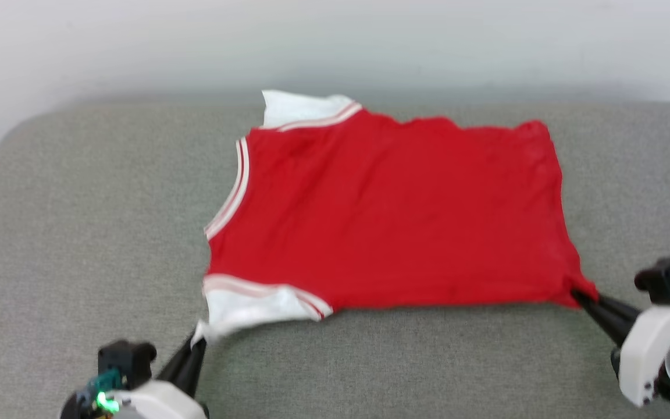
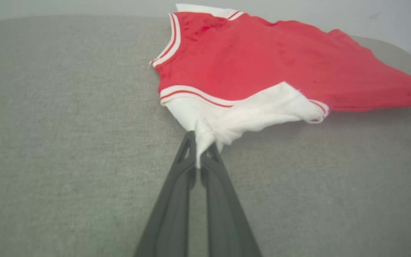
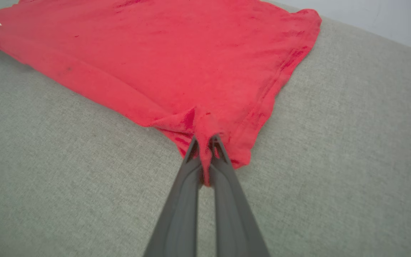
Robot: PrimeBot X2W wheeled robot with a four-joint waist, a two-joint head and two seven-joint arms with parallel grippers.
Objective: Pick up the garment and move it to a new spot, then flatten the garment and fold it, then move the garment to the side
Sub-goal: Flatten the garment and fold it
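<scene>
White sleeve tip of the garment (image 1: 381, 215) is clamped in my left claw (image 1: 198, 344) at the near left. The red body spreads rightward over the grey worktop (image 1: 79, 233) to my right claw (image 1: 578, 297), which is pinched tight on the near hem corner.

You are working over a grey fabric surface (image 1: 79, 233) with a woven texture; its far edge meets a pale wall (image 1: 137, 41), and its far left corner is rounded; the garment (image 1: 393, 215) lies spread on it, plain red side up, reaching close to the far edge; the striped neckline (image 1: 231, 195) faces the left edge, the hem (image 1: 557, 192) faces the right edge; one white sleeve (image 1: 297, 109) lies by the far edge; the other sleeve (image 1: 248, 305) lies on the near side, bunched to a point.
</scene>
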